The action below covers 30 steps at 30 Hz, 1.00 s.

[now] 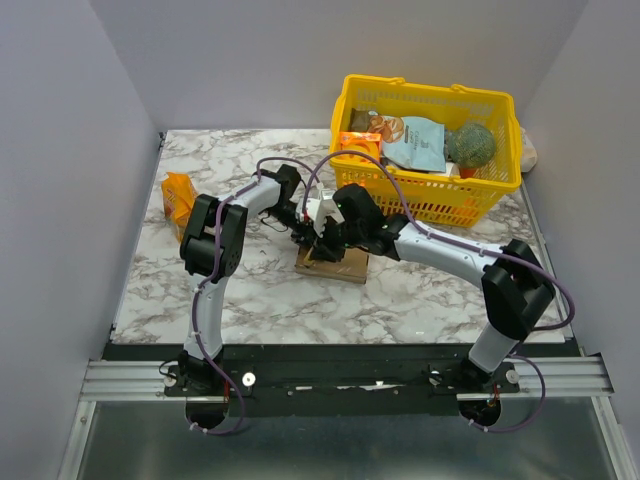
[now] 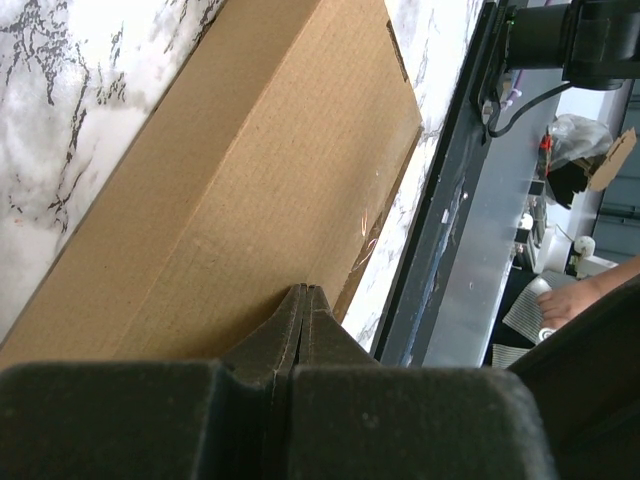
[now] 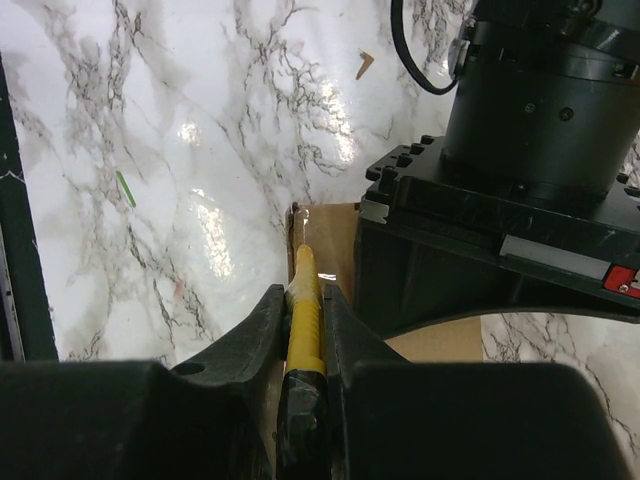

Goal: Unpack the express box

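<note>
Nearest the bases, the marble table lies bare in front of the arms; just beyond, both arms converge on the express box, which lies flat on the marble near the middle, well short of the basket.

The right gripper is clamped on a slim yellow tool, seemingly a cutter, whose tip reaches the box's edge; the left gripper has its fingers pressed together with nothing visible between them, poised on or just over the box's broad top panel; whether it touches I cannot tell.

The box is plain corrugated card, so likely light and stiff across its panels but yielding along the seam and flaps; on polished marble it will probably slide under any sideways push, so it wants pinning from above while the tool works; a flap's free edge looks the best place to take hold, since the body is wide for the fingers.

Left of the arms lies an orange packet; farthest back right stands the yellow basket, holding groceries.
</note>
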Available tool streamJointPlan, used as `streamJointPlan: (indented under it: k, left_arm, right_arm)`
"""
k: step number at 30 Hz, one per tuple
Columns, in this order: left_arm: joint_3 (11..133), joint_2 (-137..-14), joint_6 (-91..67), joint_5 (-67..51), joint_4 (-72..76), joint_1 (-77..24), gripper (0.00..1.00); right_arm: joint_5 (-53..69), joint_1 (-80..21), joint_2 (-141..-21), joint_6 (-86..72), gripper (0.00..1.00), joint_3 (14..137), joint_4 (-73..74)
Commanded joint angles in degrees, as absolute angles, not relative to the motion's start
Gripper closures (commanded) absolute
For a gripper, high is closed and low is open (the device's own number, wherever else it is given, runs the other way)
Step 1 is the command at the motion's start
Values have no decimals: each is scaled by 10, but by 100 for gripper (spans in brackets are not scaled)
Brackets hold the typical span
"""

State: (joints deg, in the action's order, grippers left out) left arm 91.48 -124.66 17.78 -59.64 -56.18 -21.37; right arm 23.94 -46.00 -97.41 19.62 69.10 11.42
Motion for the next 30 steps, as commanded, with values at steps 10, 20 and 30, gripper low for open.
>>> streamJointPlan:
  k: [10,20,30]
  left_arm:
    - [909,-1276,222,-500,-550,-217,100]
    - [912,-1281,230,-499,-556,-218,100]
    - [918,-1286,239,-497,-563,-218,100]
  right_arm:
    - [236,-454,-949,276,99,665,180]
    - [233,-445,-940,289,100,662,189]
    - [237,-434,-930,303,100,660,215]
